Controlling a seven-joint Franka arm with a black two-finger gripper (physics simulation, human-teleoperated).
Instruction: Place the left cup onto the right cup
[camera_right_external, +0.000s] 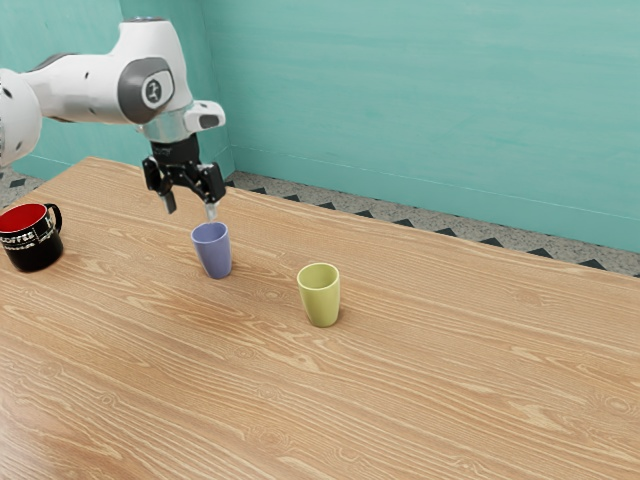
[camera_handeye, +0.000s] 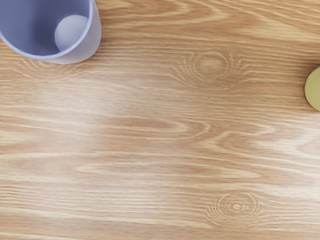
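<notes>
The purple cup (camera_right_external: 212, 250) stands close under the wide-open, empty pincer (camera_right_external: 190, 207), apart from the green cup (camera_right_external: 319, 294), on a wooden table (camera_right_external: 400, 400) before teal walls (camera_right_external: 420, 90).

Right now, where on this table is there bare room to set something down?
Bare wood: the near half of the table, and everything to the exterior view's right of the green cup. Crowded: the purple cup near the open gripper, the green cup beside it. The black mug holds that view's left edge.
</notes>
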